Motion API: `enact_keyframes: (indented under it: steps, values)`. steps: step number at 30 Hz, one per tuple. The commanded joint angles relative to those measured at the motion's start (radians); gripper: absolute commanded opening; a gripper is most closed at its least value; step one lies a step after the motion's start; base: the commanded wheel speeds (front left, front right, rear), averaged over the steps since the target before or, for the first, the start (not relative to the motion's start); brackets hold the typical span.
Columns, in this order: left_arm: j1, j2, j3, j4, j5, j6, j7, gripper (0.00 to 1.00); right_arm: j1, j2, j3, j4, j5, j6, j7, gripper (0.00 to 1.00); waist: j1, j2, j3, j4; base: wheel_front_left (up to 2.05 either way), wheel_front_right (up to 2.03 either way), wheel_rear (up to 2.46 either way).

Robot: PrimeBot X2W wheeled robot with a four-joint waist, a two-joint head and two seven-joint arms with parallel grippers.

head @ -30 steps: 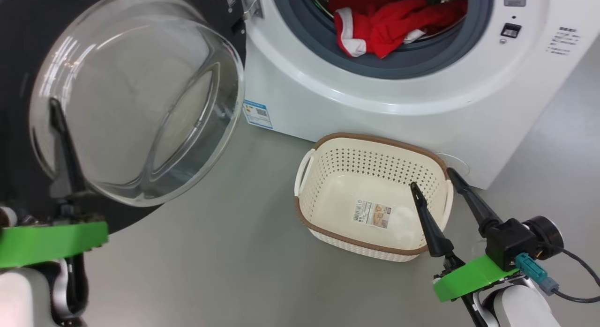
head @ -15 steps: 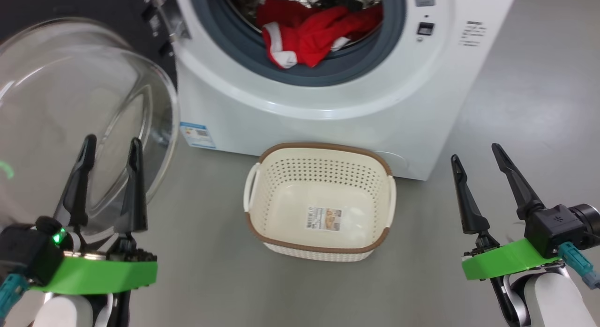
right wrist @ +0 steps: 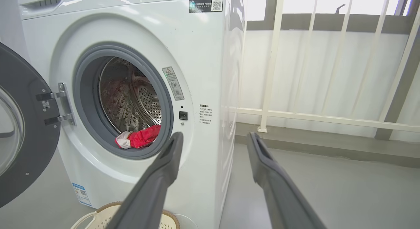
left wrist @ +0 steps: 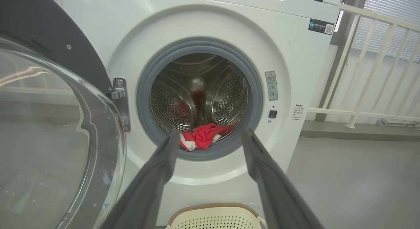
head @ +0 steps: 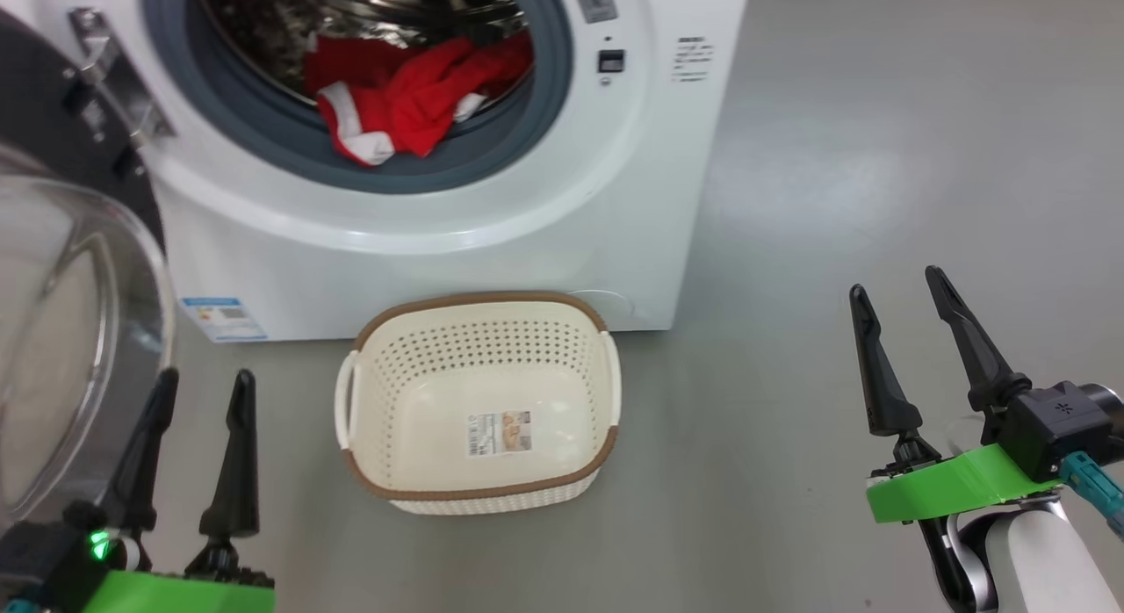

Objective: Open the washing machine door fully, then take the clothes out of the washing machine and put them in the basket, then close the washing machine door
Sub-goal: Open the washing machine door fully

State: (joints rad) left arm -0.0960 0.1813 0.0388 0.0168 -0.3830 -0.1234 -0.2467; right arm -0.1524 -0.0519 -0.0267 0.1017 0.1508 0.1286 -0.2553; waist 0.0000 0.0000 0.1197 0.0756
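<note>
The head camera has turned right since before. The washing machine door (head: 53, 349) stands open; the left hand (head: 205, 380) is wide, empty. The clothes (head: 404, 104) lie inside the washing machine (head: 439, 235), the basket (head: 479, 299) on the floor (head: 790, 200) before it; the right hand (head: 894, 281) is wide, empty.

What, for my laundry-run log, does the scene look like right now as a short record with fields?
washing machine door: swung open to the left, glass bowl facing out
washing machine: white front-loader, opening exposed
clothes: red with white trim, inside the machine at the front of the opening
basket: on the floor in front of the machine, empty apart from a label sticker
left gripper: open, holding nothing
right gripper: open, holding nothing, over floor to the machine's right
stage: door open, clothes not yet taken out
</note>
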Motion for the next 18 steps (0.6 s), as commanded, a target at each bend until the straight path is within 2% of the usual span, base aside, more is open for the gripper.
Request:
enact_keyframes:
  steps: [1,9,18]
  values:
    - [0.008,0.03,0.046,-0.026,-0.001,0.005,-0.004,1.0,-0.021,0.002,0.021,-0.021,0.008,0.002,-0.006,1.0,0.0,0.0,-0.022,-0.07,0.0,0.0,0.0]
    - [0.099,0.039,0.072,-0.016,0.014,0.016,-0.01,1.0,0.014,0.002,0.028,-0.031,-0.002,0.002,-0.006,1.0,0.0,0.0,-0.049,-0.119,0.0,0.0,0.0]
    - [0.142,0.048,0.067,0.003,0.048,0.023,-0.013,1.0,0.062,0.002,0.018,-0.038,-0.019,0.002,-0.006,1.0,0.0,0.0,-0.09,-0.133,0.0,0.0,0.0]
